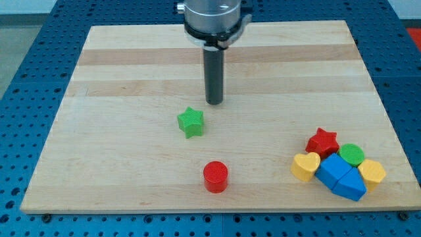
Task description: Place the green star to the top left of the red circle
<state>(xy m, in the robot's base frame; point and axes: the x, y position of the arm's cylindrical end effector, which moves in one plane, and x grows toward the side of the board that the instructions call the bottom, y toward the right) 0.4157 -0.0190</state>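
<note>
Green star (191, 122) sits up-left of red circle (215, 176), one point up; my tip (214, 102) just up-right, no fingers

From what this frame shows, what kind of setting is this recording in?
Likely a lab bench for robot pushing trials: a wooden board on a blue perforated table, with my tip just upper right of the green star, and the red circle below.

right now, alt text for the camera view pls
My tip hangs just up-right of the green star, apart from it; the red circle sits below-right of the star. Six other blocks cluster at the wooden board's lower right.
</note>
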